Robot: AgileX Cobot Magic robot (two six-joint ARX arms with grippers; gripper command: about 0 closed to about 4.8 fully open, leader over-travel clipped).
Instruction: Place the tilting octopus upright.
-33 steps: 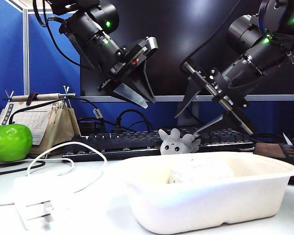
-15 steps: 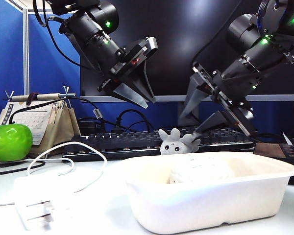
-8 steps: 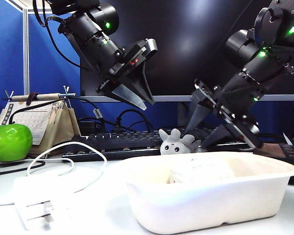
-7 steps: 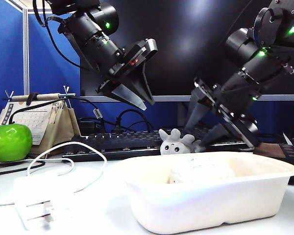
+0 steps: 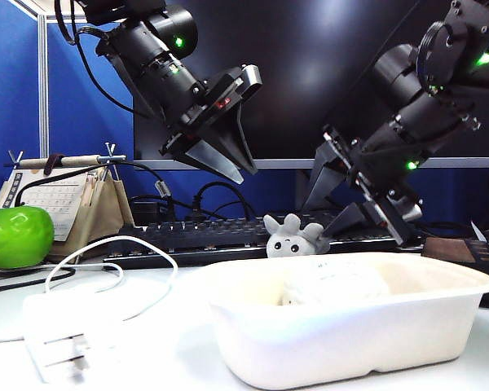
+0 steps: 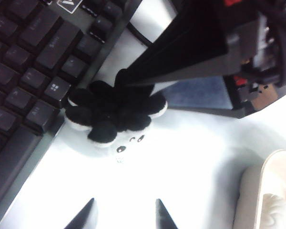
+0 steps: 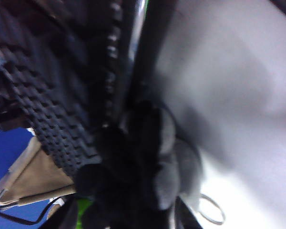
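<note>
white table [image 5: 147, 342], blue partition [image 5: 8, 122]; left tool [image 5: 228, 167] and right tool [image 5: 330, 208] both spread apart.

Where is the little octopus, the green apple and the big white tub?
octopus [image 5: 293, 238], exterior view, on its pale face by the black dot eyes.
green apple [image 5: 16, 236], exterior view, on its shiny round front.
white tub [image 5: 342, 342], exterior view, on its front outer wall.
</note>
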